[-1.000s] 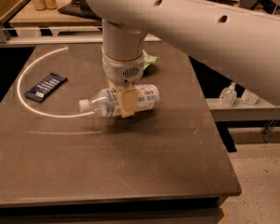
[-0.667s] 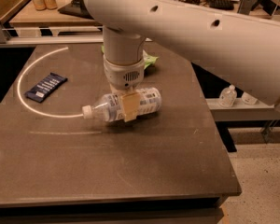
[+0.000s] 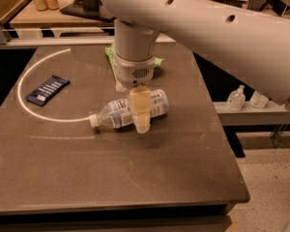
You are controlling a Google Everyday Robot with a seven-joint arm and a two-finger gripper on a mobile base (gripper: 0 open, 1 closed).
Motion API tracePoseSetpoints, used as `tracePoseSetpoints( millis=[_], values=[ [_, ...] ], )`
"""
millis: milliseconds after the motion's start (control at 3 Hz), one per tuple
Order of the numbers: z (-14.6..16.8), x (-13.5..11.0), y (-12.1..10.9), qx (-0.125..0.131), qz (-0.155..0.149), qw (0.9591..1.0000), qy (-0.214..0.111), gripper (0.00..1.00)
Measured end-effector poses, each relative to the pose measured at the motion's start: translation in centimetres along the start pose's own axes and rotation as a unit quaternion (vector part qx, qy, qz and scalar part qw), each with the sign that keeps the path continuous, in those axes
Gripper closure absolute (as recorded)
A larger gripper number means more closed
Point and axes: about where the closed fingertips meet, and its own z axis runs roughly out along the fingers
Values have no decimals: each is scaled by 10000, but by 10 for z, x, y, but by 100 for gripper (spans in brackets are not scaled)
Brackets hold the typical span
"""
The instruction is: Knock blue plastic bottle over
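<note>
The blue plastic bottle [image 3: 120, 114] lies on its side near the middle of the dark table [image 3: 111, 178]. Its white cap [image 3: 94, 121] points left and its pale label faces up. My gripper [image 3: 136, 111] hangs straight down from the big white arm [image 3: 208, 28] and sits right at the bottle's right half, with a tan part crossing in front of the label. The bottle's base end [image 3: 160, 102] shows to the right of the gripper.
A flat dark-blue wrapper [image 3: 47, 90] lies at the table's left. A white curved line [image 3: 22, 83] arcs around it to the bottle's cap. A green object [image 3: 157, 62] lies behind the gripper. Two small pump bottles [image 3: 236, 99] stand on a ledge beyond the right edge.
The lying bottle and my gripper have shifted slightly toward the table's front; the cap end has swung a little nearer. The wrapper has not moved.
</note>
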Motion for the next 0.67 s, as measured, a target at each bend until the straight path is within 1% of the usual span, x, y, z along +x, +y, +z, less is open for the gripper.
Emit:
tracePoseSetpoints(
  millis=[333, 667],
  values=[
    [-20, 12, -10, 297, 494, 9952, -786, 0],
    [-56, 19, -2, 857, 920, 9760, -1778, 0]
  ],
)
